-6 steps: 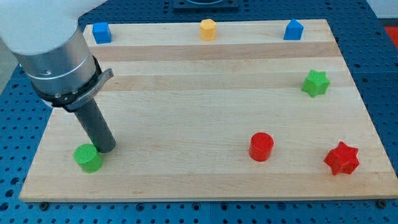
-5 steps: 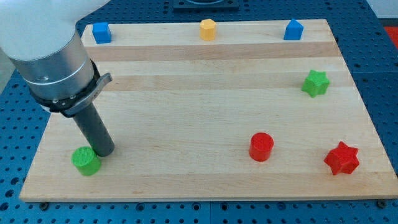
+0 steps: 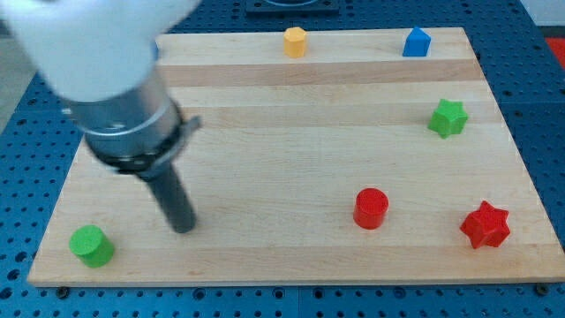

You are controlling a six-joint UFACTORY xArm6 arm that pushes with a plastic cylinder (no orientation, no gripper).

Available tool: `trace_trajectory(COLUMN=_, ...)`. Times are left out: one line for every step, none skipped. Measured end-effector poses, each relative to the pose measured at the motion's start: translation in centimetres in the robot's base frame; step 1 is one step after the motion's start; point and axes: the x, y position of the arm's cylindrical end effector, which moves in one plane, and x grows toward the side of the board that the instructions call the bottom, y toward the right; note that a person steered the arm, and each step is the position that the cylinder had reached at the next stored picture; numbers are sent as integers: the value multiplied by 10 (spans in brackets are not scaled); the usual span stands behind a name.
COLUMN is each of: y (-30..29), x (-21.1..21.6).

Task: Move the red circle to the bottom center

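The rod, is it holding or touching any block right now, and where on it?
Nothing is held. My tip rests on bare board, apart from the green cylinder to the view's left and the red circle far to the right.

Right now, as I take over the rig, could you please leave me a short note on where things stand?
My tip is on the board's left part, clear of every block; the green cylinder lies to its lower left, near the bottom-left corner.
The red circle sits right of centre in the lower part of the board, untouched, with the red star to its right.
Done: nothing yet on the red circle.
Left: bring my tip across to the circle's right side and push it toward the view's left and slightly down, to the bottom center. The path looks free of other blocks.
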Motion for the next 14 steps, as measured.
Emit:
trace_trajectory(y=22, x=-26)
trace_trajectory(y=72, x=-56)
trace_trajectory(y=159, x=-68)
trace_trajectory(y=236, x=-70)
trace_trajectory(y=275, x=-53)
trace_trajectory(y=271, x=-40)
trace_trajectory(y=244, x=-24)
trace_trajectory(y=211, x=-3)
trace_trajectory(y=195, x=-1)
trace_trajectory(y=175, x=-1)
trace_trajectory(y=169, x=-9)
trace_trajectory(y=168, x=-36)
trace_trajectory(y=154, x=-28)
trace_trajectory(y=143, x=-2)
